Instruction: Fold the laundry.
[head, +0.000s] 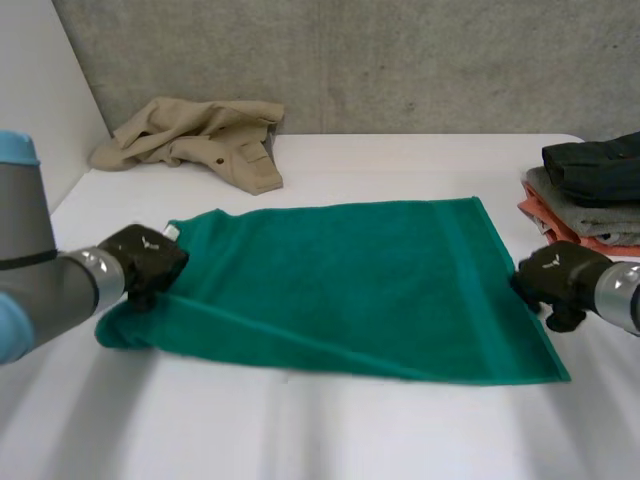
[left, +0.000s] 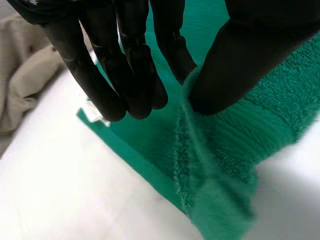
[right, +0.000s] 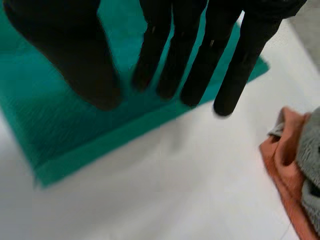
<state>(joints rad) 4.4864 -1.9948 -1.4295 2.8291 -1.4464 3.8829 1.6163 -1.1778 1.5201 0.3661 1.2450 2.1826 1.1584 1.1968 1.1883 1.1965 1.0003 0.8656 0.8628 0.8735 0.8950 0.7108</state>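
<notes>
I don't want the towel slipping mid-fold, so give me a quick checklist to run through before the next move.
1. Left hand grips the green towel: ok, edge pinched between thumb and fingers.
2. Right hand grips the opposite edge: not ok, fingers straight above it, nothing pinched.
3. Towel lies flat: ok, apart from a ridge at the left hand.
4. Beige garment clear of the towel: ok, bare table between them.
5. Folded stack clear of the towel: ok, beside the right hand, apart from the cloth.
</notes>
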